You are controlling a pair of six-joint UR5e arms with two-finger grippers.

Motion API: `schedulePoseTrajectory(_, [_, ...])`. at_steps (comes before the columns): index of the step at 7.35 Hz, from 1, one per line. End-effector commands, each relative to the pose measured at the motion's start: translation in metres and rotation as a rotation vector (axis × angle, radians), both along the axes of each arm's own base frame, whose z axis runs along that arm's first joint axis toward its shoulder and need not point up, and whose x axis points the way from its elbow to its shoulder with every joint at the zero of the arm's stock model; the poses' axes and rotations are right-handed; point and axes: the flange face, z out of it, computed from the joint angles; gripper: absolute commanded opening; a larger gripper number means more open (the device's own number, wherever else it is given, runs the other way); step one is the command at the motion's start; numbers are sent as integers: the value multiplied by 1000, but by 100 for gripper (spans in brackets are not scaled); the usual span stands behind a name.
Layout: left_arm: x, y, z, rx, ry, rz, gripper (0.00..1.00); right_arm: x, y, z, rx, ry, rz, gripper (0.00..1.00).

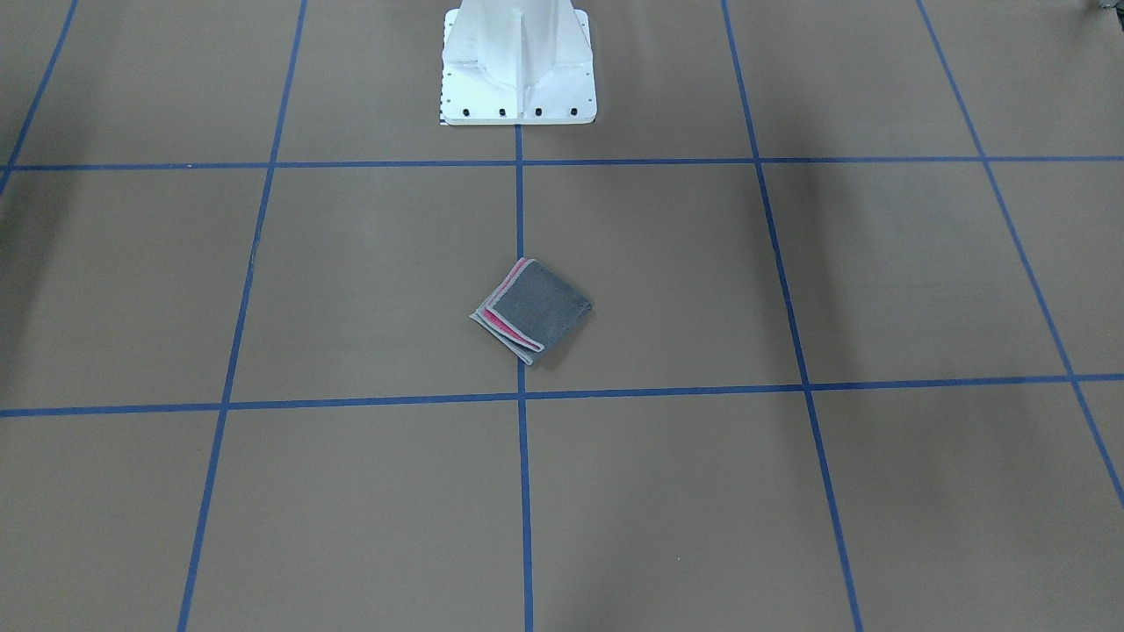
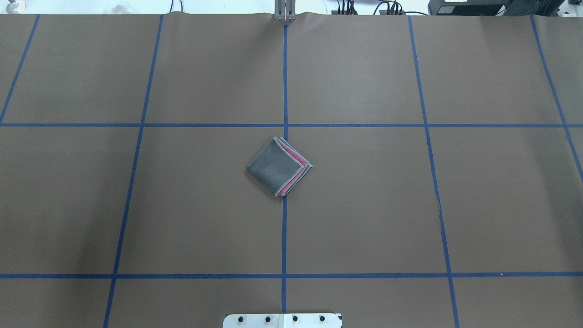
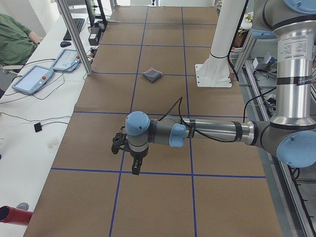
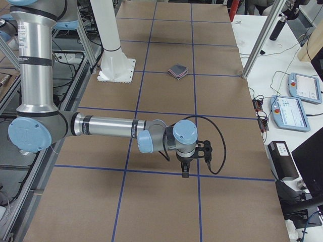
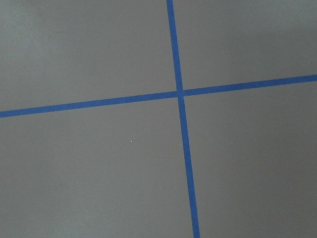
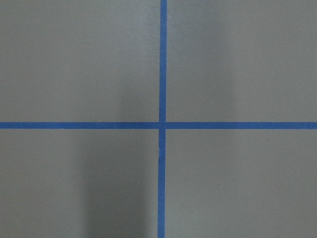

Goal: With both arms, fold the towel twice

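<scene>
Towel [image 2: 278,166] folded small, grey face up, mid counter [image 2: 136,205].
Soft, light, limp: pinch its layered edges. Left hand [image 3: 135,169] and right hand [image 4: 184,171] hang well away; wide or narrow, I cannot tell.

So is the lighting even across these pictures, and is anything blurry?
Front-facing view: soft broad shadows cross the table, towel sharp with a thin shadow at its near edge. Right wrist view: a dim shadow band left of centre, tape crisp. Overhead view: nearly even light, no glare.
</scene>
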Motion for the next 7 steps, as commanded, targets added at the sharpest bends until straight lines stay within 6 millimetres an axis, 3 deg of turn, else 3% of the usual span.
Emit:
schedulePoseTrajectory(1, [0,-1,-1,2,0,0,100,8,2,-11,-15,-24,16,100])
schedulePoseTrajectory(2, [-1,0,-2,3,0,-2,100,10,-2,-29,-48,-23,14,100])
schedulePoseTrajectory(4, [0,-2,1,-4,0,-2,100,10,10,-19,-66,-23,10,100])
schedulePoseTrajectory(7, [0,-2,0,-5,0,-3,100,10,10,-21,-64,-23,10,100])
